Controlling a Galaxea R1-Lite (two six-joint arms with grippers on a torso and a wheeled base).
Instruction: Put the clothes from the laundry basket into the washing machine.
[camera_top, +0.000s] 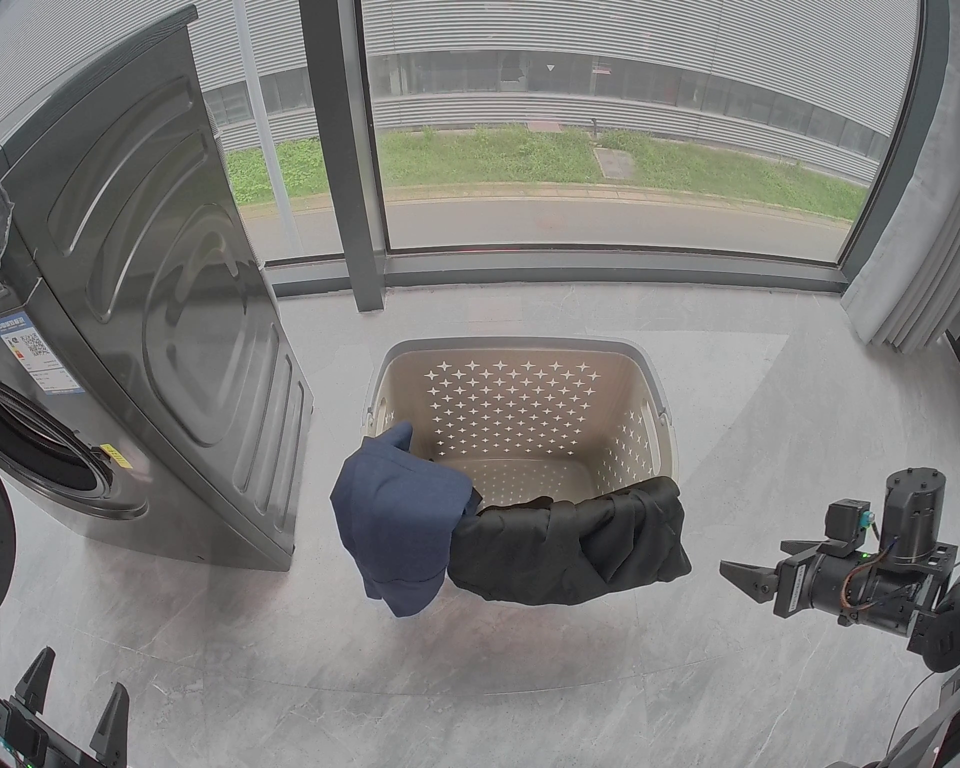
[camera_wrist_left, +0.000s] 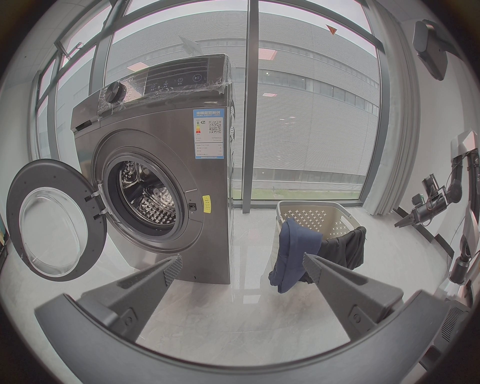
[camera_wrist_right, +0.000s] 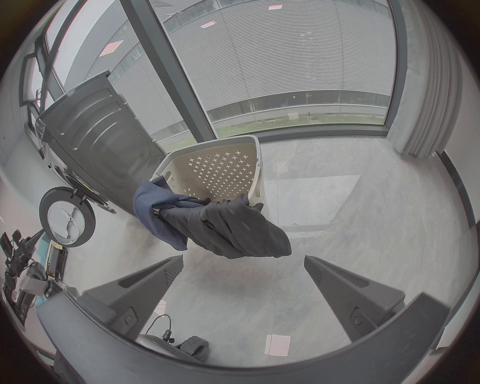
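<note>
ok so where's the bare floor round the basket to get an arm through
Widest bare floor lies between the laundry basket and the curtain. More open floor runs from the basket's near rim back to the left pincer and right pincer. Tight: the gap between basket and washing machine, where the blue garment overhangs the rim beside the black garment.

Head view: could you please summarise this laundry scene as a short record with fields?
washing machine: robot's left, door open
drum: no clothes visible inside
laundry basket: on floor, right of the machine
blue garment: draped over the basket's near-left corner
black garment: draped over the near rim, touching the blue one
left end effector: open, empty, low left
right end effector: open, empty, right of the basket
</note>
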